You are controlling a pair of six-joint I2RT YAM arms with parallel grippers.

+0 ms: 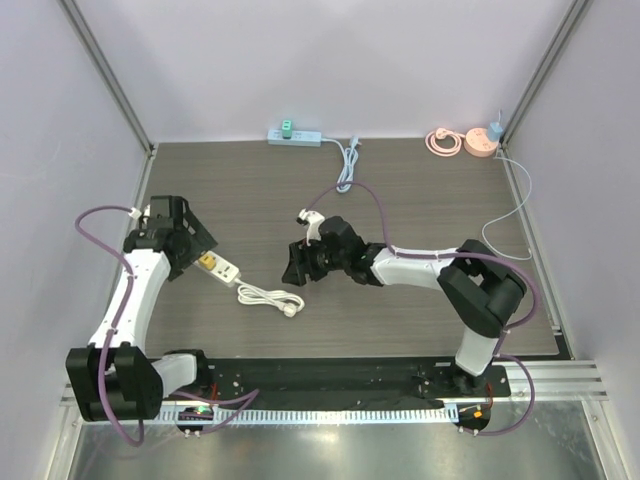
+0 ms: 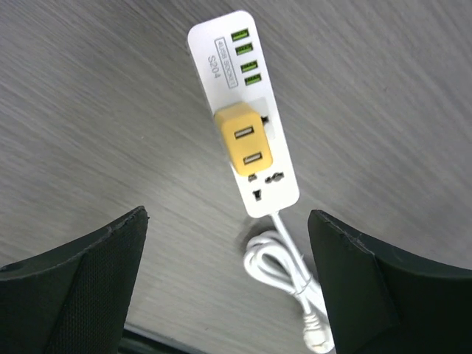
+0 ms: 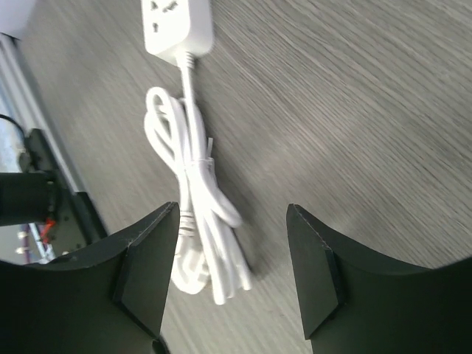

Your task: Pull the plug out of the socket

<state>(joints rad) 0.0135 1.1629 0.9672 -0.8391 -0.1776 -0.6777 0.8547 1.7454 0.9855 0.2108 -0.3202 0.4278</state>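
The socket is a white power strip [image 1: 226,270] [image 2: 221,66] lying on the dark wood table at the left. A yellow plug [image 1: 208,262] [image 2: 245,144] with two USB ports sits in it. Its white cord [image 1: 268,298] [image 2: 284,265] [image 3: 195,199] lies bundled to the right of it. My left gripper [image 1: 195,245] [image 2: 227,215] hovers open over the USB end of the strip, touching nothing. My right gripper [image 1: 295,268] [image 3: 232,210] is open just above the table beside the bundled cord, with the strip's end [image 3: 177,26] beyond it. Nothing is held.
A second pale blue strip [image 1: 293,136] with a green plug lies at the back wall, its white cable [image 1: 347,165] trailing forward. At the back right are a pink coiled cord [image 1: 443,142] and a pink socket [image 1: 480,148]. A thin white wire [image 1: 510,215] loops along the right edge.
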